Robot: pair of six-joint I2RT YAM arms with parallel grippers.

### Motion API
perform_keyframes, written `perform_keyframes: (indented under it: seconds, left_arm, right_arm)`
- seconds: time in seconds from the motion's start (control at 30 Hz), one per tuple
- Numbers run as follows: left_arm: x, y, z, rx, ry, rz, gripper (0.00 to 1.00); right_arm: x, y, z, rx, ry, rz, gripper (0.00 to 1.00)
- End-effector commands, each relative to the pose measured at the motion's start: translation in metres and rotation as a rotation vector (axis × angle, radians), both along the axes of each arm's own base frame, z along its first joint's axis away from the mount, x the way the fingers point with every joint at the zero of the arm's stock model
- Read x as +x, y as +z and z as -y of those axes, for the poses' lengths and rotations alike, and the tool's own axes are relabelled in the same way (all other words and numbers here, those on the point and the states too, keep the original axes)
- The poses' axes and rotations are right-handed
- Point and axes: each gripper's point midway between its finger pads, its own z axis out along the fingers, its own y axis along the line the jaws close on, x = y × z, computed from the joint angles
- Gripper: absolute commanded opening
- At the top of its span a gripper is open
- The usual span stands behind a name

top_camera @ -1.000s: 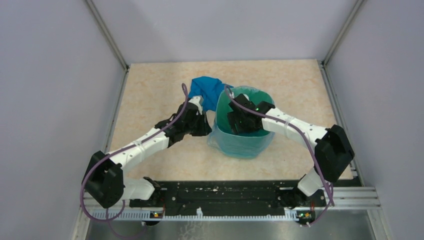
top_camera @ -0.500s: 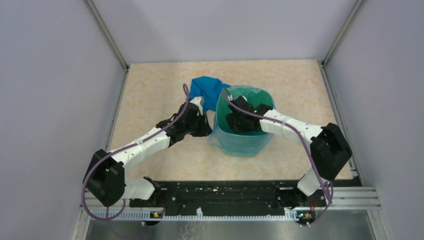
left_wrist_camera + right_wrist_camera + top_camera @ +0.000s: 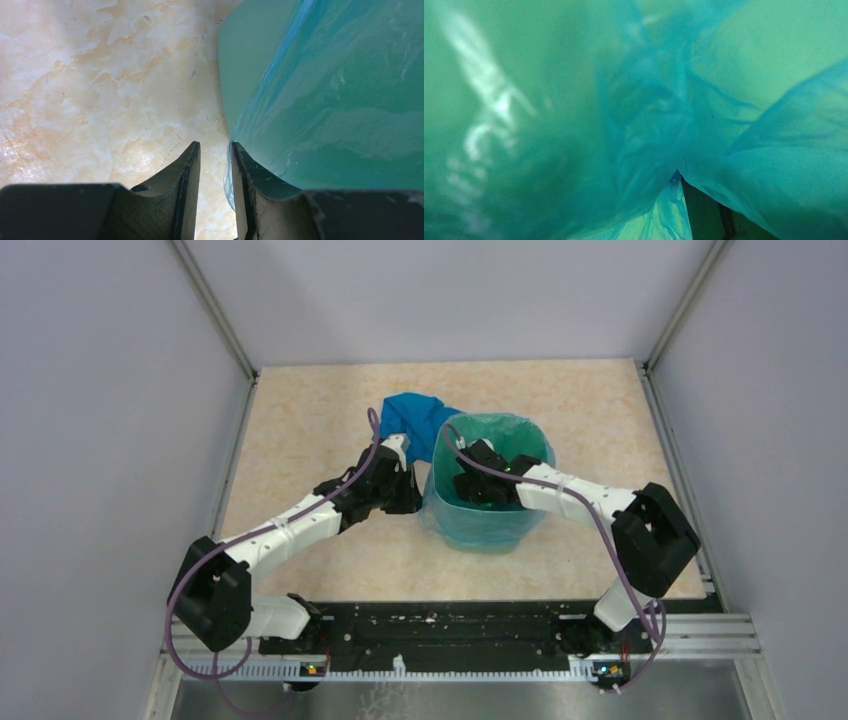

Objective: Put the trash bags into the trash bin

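Note:
The mint-green trash bin [image 3: 500, 523] stands mid-table with a light-blue trash bag [image 3: 520, 432] lining it and draped over its outer wall. My right gripper [image 3: 468, 486] is down inside the bin. In the right wrist view the bag film [image 3: 644, 115] fills the picture, and its folds gather to a point at the jaws, with one dark finger [image 3: 706, 212] showing. My left gripper [image 3: 404, 492] is low beside the bin's left wall [image 3: 250, 75]. Its jaws [image 3: 215, 150] stand a narrow gap apart, with the bag's hanging edge [image 3: 229, 187] against the right finger.
A crumpled darker-blue plastic bundle [image 3: 412, 421] lies on the table just behind and left of the bin. Grey walls with metal posts enclose the marbled tabletop [image 3: 300, 430]. The arm bases and a black rail [image 3: 450, 625] line the near edge.
My right gripper has moved deeper into the bin, so more of the far rim shows. The left arm has barely moved.

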Motion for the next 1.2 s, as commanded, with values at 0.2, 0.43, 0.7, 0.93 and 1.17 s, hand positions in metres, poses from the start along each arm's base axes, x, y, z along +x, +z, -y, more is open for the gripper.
perform_keyframes:
  seconds: [0.2, 0.43, 0.7, 0.93, 1.17]
  left_arm:
    - [0.008, 0.010, 0.005, -0.020, -0.014, 0.045, 0.36]
    - [0.009, 0.010, 0.005, -0.020, -0.015, 0.043, 0.36]
    - [0.008, 0.009, 0.005, -0.018, -0.021, 0.040, 0.36]
    - [0.007, 0.009, 0.004, -0.015, -0.017, 0.041, 0.36]
    - [0.008, 0.010, 0.005, -0.017, -0.017, 0.043, 0.36]
  right_arm:
    - [0.008, -0.015, 0.004, -0.017, -0.015, 0.036, 0.70]
    - [0.009, -0.024, 0.007, -0.031, -0.024, 0.040, 0.70]
    - [0.009, -0.038, 0.007, -0.044, -0.024, 0.029, 0.70]
    - [0.007, -0.052, 0.010, -0.058, -0.024, 0.012, 0.70]
    - [0.003, -0.065, 0.011, -0.069, -0.024, -0.010, 0.70]
